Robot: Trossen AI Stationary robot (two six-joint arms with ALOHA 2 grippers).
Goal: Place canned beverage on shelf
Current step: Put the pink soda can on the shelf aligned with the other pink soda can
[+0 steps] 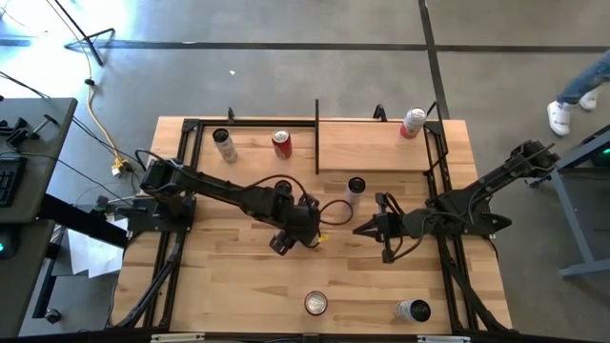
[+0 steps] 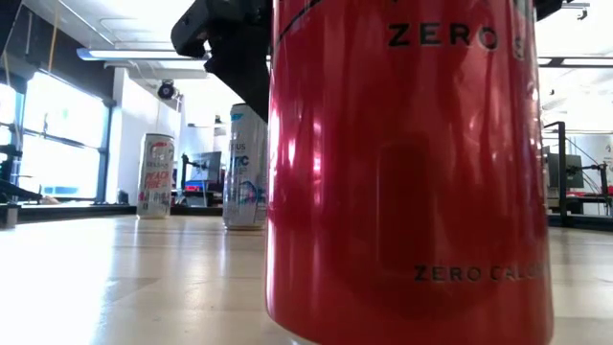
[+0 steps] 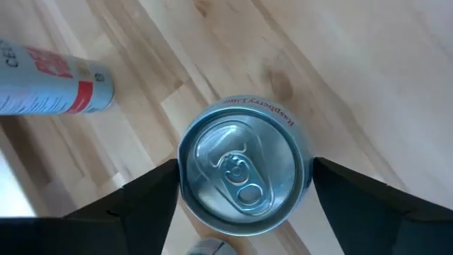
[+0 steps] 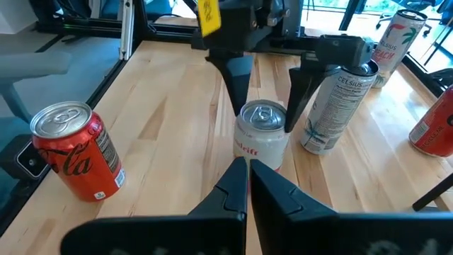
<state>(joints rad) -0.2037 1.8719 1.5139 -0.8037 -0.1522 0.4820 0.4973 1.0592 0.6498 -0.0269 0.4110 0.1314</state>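
The left gripper (image 3: 244, 185) hangs over mid-bench with its jaws spread wide either side of a short silver can (image 3: 244, 173), the fingertips right up against it on both flanks, but nothing is gripped; the can stands upright on the bench (image 1: 238, 286) between the open jaws. Facing it from the right, the right gripper (image 4: 248, 170) sits high with its jaws pressed together and empty, pointing at that same can. Just beyond, a tall slim white can (image 1: 355, 190) stands upright near the front edge of the shelf (image 1: 372, 148), the pale raised platform at the far right of the bench. One can with red markings (image 1: 412, 123) already stands on the shelf's far right corner. Two more, a red one (image 1: 281, 143) and a pale one (image 1: 224, 145), wait at the far left, and two others (image 1: 315, 303) sit along the near edge. By the look of it the job is barely begun: one can is shelved, and the silver one has yet to be gripped, lifted and carried across.
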